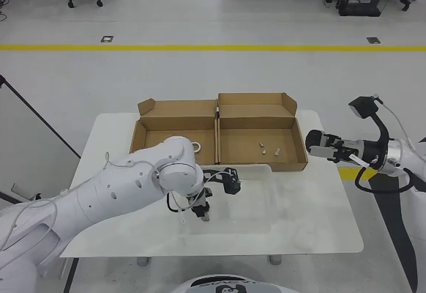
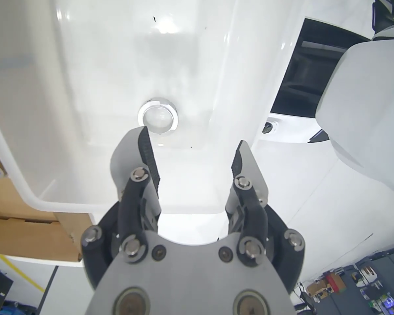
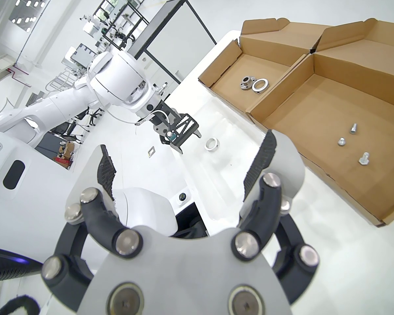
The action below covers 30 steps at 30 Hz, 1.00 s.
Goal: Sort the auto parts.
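We find the left gripper [image 2: 192, 152] released, jaws spread with nothing between them, hanging over the white tray [image 2: 36, 99] at the near middle of the table [image 1: 330, 220]. One metal ring [image 2: 157, 116] lies flat on the tray floor, just beside the gripper's fingertips [image 2: 144, 132] and apart from them in the right wrist view. The right gripper [image 1: 314, 143] is likewise released and carries nothing. It sits off the table's right edge, level with the right-hand cardboard box [image 1: 260, 139]. That box holds three bolts [image 3: 353, 128], lying separately on its floor. The left-hand cardboard box [image 1: 173, 135] touches it along one wall and holds a flanged collar [image 3: 246, 83] and a second ring [image 3: 260, 85], side by side. We cannot tell whether these two touch. Both boxes stand open at the table's far edge, just beyond the tray.
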### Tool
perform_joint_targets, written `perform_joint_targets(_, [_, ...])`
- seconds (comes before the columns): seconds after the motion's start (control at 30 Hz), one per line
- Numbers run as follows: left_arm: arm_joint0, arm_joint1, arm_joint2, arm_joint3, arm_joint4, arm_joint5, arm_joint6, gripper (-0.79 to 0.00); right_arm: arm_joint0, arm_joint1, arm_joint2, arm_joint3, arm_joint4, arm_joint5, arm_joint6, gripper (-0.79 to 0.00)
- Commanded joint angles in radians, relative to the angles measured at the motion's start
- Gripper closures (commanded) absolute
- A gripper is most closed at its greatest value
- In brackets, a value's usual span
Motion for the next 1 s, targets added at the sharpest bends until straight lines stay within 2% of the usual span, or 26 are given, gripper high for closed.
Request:
perform_joint_targets(0.0, [-0.002, 0.004, -0.009, 0.0, 0.014, -0.007, 0.01, -0.548, 0.0, 0.0, 0.0, 0.0, 0.0, 0.0, 0.0, -0.785])
perform_joint_targets(0.1, [-0.003, 0.004, -0.013, 0.014, 0.072, -0.008, 0.028, -0.563, 0.0, 0.0, 0.0, 0.0, 0.0, 0.0, 0.0, -0.785])
perform_joint_targets(0.23, [0.002, -0.01, 0.011, 0.059, 0.137, -0.025, 0.05, -0.582, 0.0, 0.0, 0.0, 0.0, 0.0, 0.0, 0.0, -0.785])
perform_joint_targets(0.53, [-0.007, -0.065, 0.052, 0.154, 0.163, -0.057, 0.095, -0.529, 0.0, 0.0, 0.0, 0.0, 0.0, 0.0, 0.0, -0.785])
perform_joint_targets(0.67, [-0.006, -0.084, 0.067, 0.187, 0.182, -0.054, 0.1, -0.471, 0.0, 0.0, 0.0, 0.0, 0.0, 0.0, 0.0, -0.785])
perform_joint_targets(0.97, [-0.002, -0.117, 0.086, 0.254, 0.202, -0.054, 0.089, -0.388, 0.0, 0.0, 0.0, 0.0, 0.0, 0.0, 0.0, -0.785])
